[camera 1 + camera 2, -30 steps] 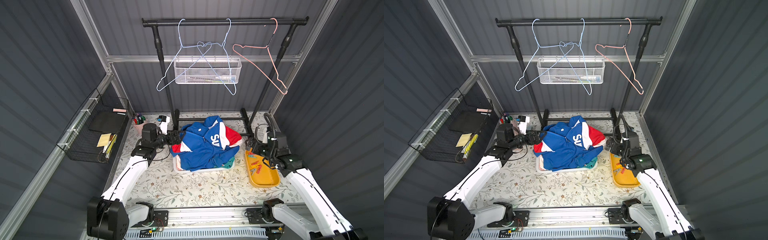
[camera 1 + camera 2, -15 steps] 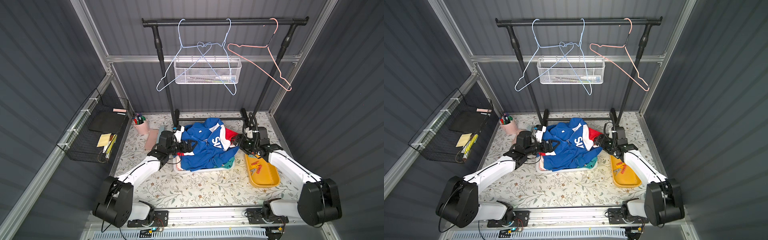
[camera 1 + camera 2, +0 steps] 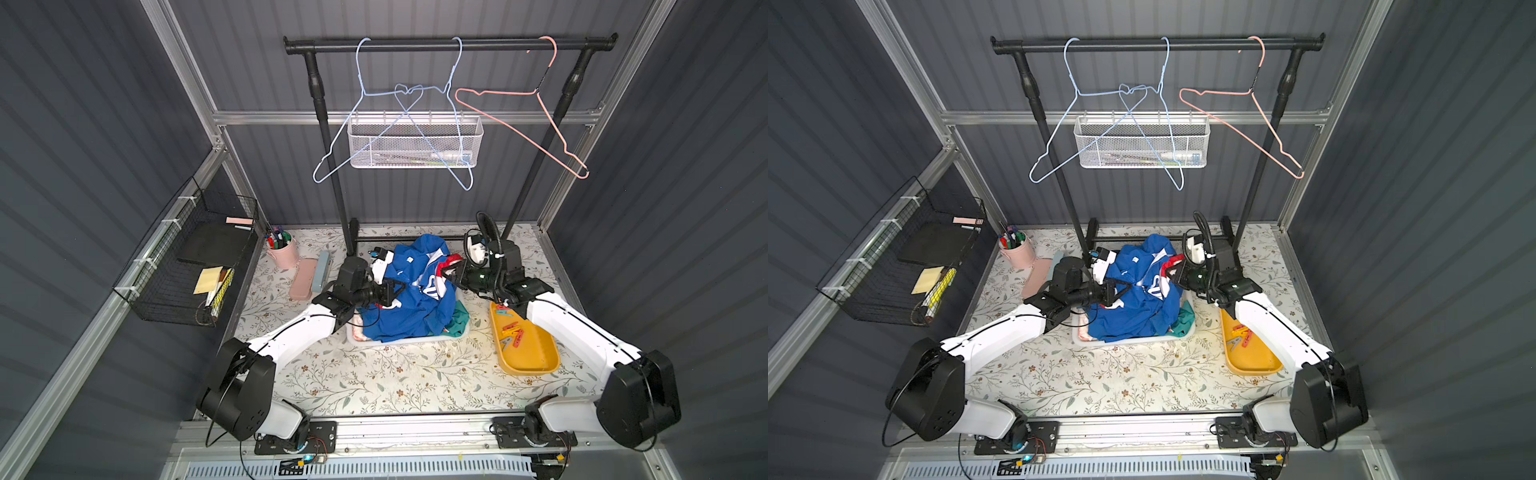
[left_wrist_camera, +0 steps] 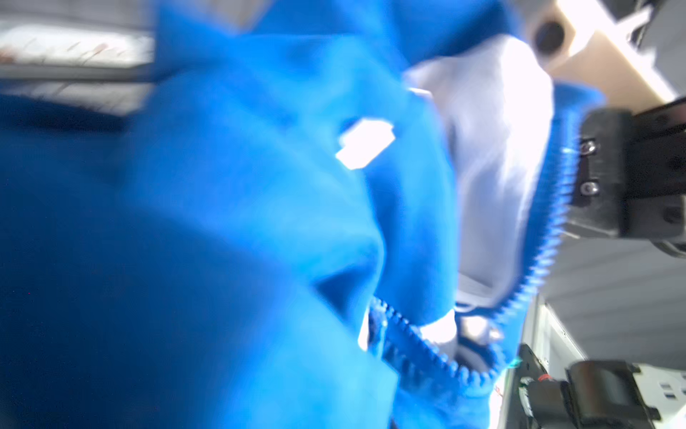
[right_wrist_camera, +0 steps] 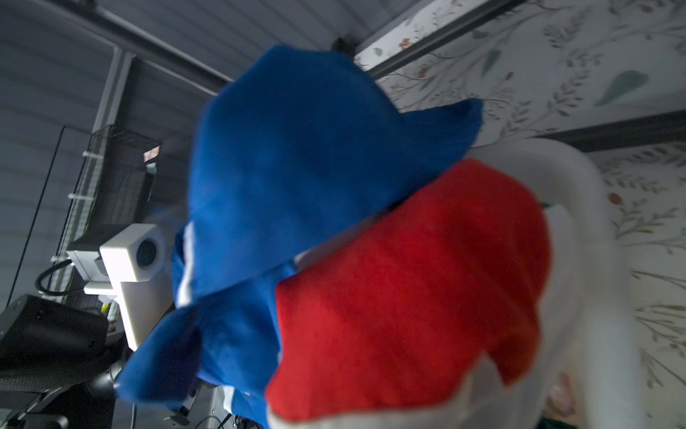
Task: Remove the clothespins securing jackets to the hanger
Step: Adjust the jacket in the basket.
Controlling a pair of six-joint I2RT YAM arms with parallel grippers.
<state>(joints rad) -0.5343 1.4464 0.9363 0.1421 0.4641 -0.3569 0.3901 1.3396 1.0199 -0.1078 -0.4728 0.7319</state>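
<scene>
A shallow white plastic tub (image 3: 409, 340) holds the heaped jackets. The red-white-blue colour-block jacket (image 3: 415, 303) lies on top, with a teal jacket (image 3: 460, 322) and a cream-and-pink jacket (image 3: 358, 332) peeping out beneath. Just beside the tub, an oval yellow tray (image 3: 534, 359) holds the plastic clothespins (image 3: 512, 332), mostly red. They lie flat at its far end, long axes at crossing slants. The left gripper (image 3: 390, 291) and right gripper (image 3: 448, 277) meet the top jacket from opposite sides, jaws pinched tight on its cloth.
</scene>
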